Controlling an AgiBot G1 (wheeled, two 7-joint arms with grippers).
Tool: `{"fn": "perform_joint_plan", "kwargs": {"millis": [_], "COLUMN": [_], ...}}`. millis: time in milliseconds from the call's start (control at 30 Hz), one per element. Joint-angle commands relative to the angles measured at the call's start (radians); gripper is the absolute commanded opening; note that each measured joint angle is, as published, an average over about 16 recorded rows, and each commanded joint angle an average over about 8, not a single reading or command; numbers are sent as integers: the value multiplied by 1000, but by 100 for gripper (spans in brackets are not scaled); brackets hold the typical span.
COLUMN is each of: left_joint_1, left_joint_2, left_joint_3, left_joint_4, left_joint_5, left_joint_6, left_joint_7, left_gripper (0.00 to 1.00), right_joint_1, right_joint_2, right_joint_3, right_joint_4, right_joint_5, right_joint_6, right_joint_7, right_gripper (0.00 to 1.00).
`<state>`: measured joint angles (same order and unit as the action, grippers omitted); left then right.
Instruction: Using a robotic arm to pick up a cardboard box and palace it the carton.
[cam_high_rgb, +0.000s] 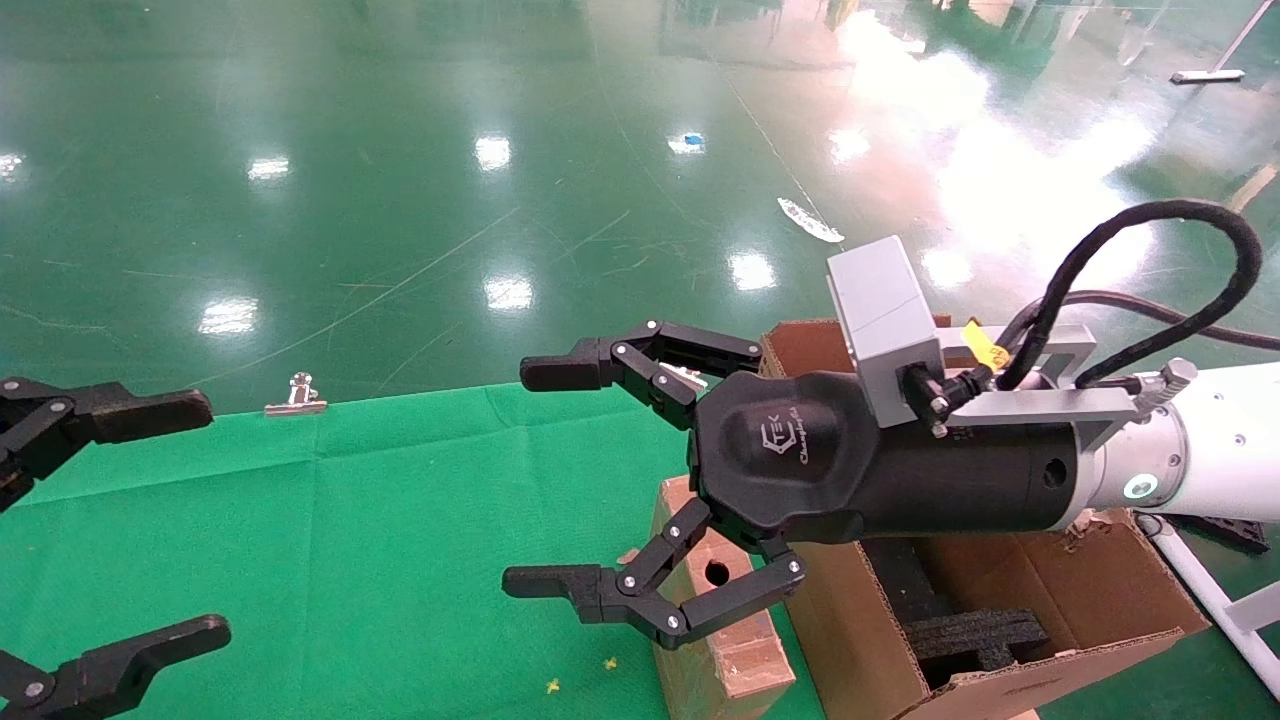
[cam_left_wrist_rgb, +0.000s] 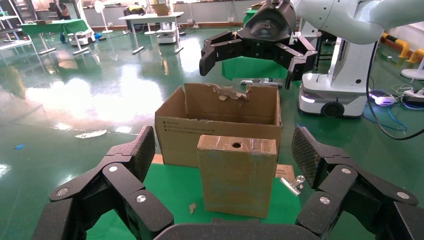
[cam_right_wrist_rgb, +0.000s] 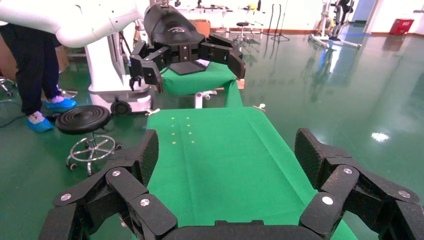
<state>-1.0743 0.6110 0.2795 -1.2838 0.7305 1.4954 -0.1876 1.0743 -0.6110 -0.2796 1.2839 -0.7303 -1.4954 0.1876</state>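
Observation:
The small brown cardboard box stands upright on the green cloth, its taped top face with the round hole up, right against the carton. The right robotic arm reaches over the carton. Its gripper hangs open and empty above the box, fingers pointing toward the left gripper. The left gripper is open at the table's left edge, far from the box. From the left wrist, the cardboard box stands in front of the carton, with the right gripper high above them.
Black foam pieces lie inside the carton. A metal binder clip sits at the cloth's far edge, another beside the box. The green cloth stretches between the grippers. A stool and a person stand beside the table.

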Motion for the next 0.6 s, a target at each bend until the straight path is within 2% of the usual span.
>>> {"fn": "perform_joint_plan", "kwargs": {"millis": [33, 433, 600], "left_joint_1": [0, 0, 0], "left_joint_2": [0, 0, 0], "left_joint_3": [0, 0, 0], "left_joint_4": [0, 0, 1], "left_joint_5": [0, 0, 0], "left_joint_6": [0, 0, 0], "left_joint_7": [0, 0, 0], "left_gripper": [100, 100, 100], "right_joint_1": [0, 1, 16], "right_joint_2": [0, 0, 2], "right_joint_3": [0, -1, -18], "right_joint_4": [0, 1, 21], "right_joint_5": [0, -2, -34], "right_joint_6": [0, 0, -3], "right_joint_7": [0, 1, 15], "right_gripper": [100, 100, 100]}}
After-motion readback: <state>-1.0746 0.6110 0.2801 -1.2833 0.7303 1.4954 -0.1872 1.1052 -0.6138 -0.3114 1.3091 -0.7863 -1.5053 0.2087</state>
